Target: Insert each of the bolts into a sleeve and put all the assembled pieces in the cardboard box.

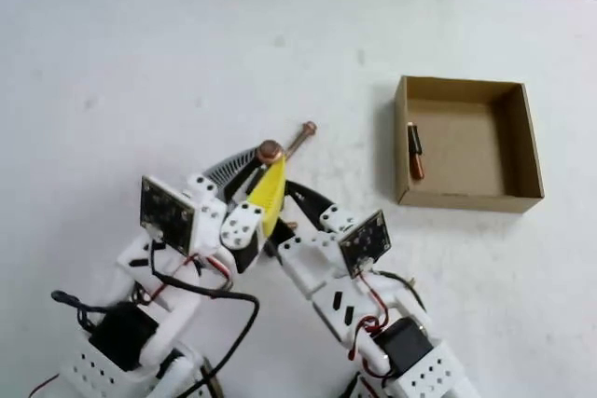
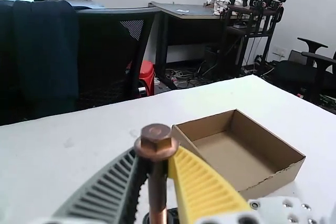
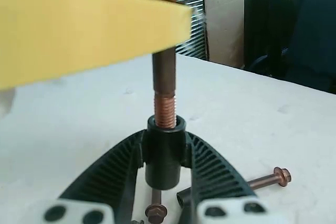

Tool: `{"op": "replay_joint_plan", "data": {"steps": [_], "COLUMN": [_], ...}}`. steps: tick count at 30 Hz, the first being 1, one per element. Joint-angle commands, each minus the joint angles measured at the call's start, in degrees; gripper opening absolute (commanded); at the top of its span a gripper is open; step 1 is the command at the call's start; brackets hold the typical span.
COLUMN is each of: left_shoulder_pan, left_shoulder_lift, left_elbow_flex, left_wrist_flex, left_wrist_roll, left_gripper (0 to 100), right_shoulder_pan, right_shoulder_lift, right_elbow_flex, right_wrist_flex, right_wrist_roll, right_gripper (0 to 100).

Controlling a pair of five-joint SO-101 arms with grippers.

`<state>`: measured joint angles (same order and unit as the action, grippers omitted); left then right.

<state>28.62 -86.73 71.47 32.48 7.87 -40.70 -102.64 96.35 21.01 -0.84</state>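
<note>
My left gripper, with one grey and one yellow finger, is shut on a copper bolt and holds it upright, head up. My right gripper is shut on a black sleeve directly below it. The bolt's threaded end sits in the sleeve's mouth. In the high view both grippers meet left of the cardboard box, with the bolt head on top. One assembled piece lies inside the box by its left wall.
A loose bolt lies on the table just beyond the grippers. Under my right gripper lie a bolt, another bolt and a loose sleeve. The white table stretches to the left and far side.
</note>
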Motion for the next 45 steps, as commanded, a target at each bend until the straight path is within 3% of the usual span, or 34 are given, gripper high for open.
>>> {"op": "replay_joint_plan", "data": {"steps": [1,32,39,45], "left_shoulder_pan": [0.92,0.57,0.57,0.48], "left_shoulder_lift": [-0.48,-0.66,-0.66,-0.57], "left_elbow_flex": [0.26,4.57,4.84,4.84], "left_wrist_flex": [0.0,-0.09,0.35,0.35], "left_wrist_roll": [0.62,0.18,0.18,0.18], "left_gripper": [2,3,17,17], "right_shoulder_pan": [0.75,1.01,1.01,1.01], "right_shoulder_lift": [-0.57,-0.57,-0.57,-0.57], "right_elbow_flex": [0.44,0.44,0.44,0.44], "right_wrist_flex": [-0.22,0.13,0.13,0.13], "right_wrist_roll": [0.35,0.35,0.35,0.35], "right_gripper": [1.7,1.7,1.7,1.7]}}
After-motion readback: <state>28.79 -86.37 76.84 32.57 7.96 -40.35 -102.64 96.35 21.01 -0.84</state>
